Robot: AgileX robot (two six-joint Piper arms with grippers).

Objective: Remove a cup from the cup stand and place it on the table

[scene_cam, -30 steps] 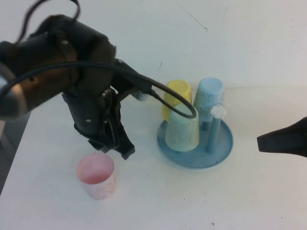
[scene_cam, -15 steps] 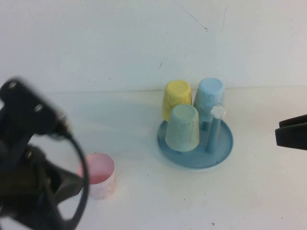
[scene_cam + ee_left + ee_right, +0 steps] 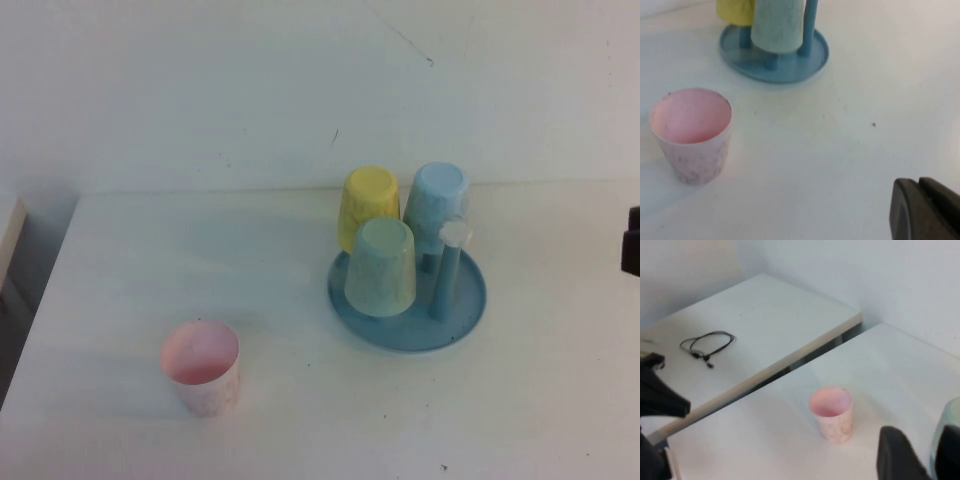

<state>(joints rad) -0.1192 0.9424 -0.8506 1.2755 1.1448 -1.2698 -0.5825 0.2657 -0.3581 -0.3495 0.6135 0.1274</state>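
high view: empty cup (image 3: 202,366) upright on table (image 3: 300,420); left end effector (image 3: 925,210) together, right end effector (image 3: 917,452) apart.

Your cup (image 3: 203,367) is pale pink with fine dark speckles outside and a stronger, even pink inside. The cup stand (image 3: 408,300) is blue, and its free peg (image 3: 447,270) carries a white cap. You see on it a yellow cup (image 3: 368,205), a mint green cup (image 3: 382,267) and a light blue cup (image 3: 434,207). The table (image 3: 300,420) is plain white with a few small dark specks. The left gripper (image 3: 925,210) and right gripper (image 3: 922,452) are black.
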